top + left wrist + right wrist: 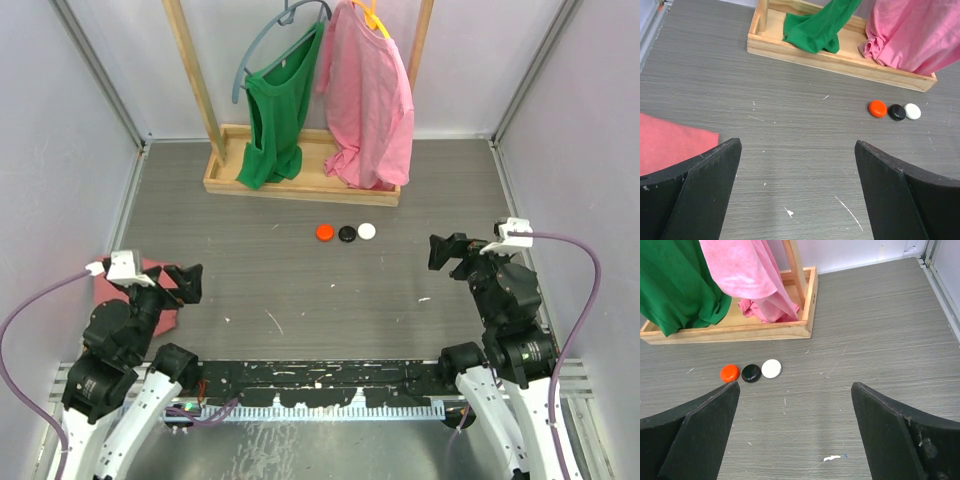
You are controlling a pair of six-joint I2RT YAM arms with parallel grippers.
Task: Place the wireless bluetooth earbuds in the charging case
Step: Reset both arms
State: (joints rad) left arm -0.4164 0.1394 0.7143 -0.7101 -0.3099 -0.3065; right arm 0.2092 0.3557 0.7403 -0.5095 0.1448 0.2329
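Two grippers, both with their black fingers spread wide and nothing between them. The left gripper (pixel 186 283) hangs over the grey wood-grain tabletop (pixel 290 290) at 8 o'clock in the top view, and the right gripper (pixel 446 252) at 3 o'clock.

Three small, smooth, round discs show in a tight row on the bare tabletop: orange-red disc (pixel 324 232), black disc (pixel 347 234) and white disc (pixel 367 231). Neighbours touch or nearly touch. The row lies at 3 o'clock from the left gripper and 9 o'clock from the right, well apart from both. There is a gloss on the black one (pixel 751 373).

Open tabletop surrounds the row on the near side and on both flanks. At 12 o'clock, near the row, runs the long edge of a pale wooden tray (pixel 300 185) that carries a garment rack. A green top (pixel 272 120) and a pink shirt (pixel 372 100) hang from it, their hems resting in the tray. White walls close the table at 9, 12 and 3 o'clock.

A pinkish-red cloth (pixel 670 142) lies under the left arm, mostly covered by it in the top view and cut off by the frame edge at the left wrist. A thin white fleck (pixel 831 458) sits at 5 o'clock from the gap between the right fingers.
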